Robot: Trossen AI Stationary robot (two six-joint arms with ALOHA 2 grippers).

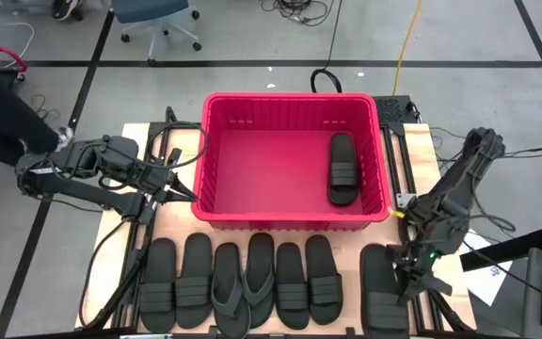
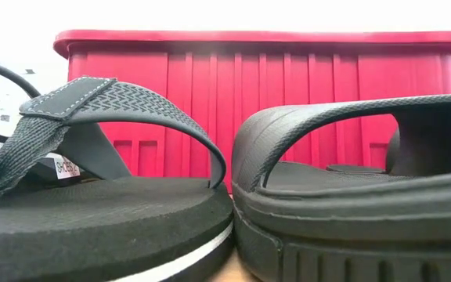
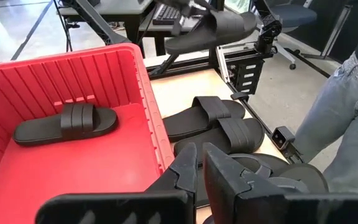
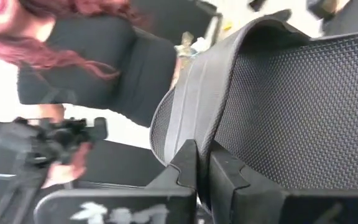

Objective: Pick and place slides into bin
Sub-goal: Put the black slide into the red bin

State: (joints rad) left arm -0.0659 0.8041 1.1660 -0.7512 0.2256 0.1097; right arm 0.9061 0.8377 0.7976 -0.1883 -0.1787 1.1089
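The right gripper [image 1: 410, 273], fingers clamped on a slide [image 1: 382, 287], holds it in front of the red bin's right front corner. The left gripper [image 1: 179, 188], fingers closed and empty, waits at the bin's left wall.

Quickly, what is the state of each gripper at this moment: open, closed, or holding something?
Left gripper: closed, holding nothing, beside the bin.
Right gripper: closed on a slide, lifted near the bin's right front corner.

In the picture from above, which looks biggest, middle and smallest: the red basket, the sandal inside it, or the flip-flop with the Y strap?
Biggest to smallest in the high view:
1. The large red plastic slotted basket, easily.
2. The black rubber thong sandal with the Y-shaped strap.
3. The black rubber ribbed-strap slide lying inside the basket, clearly shorter.
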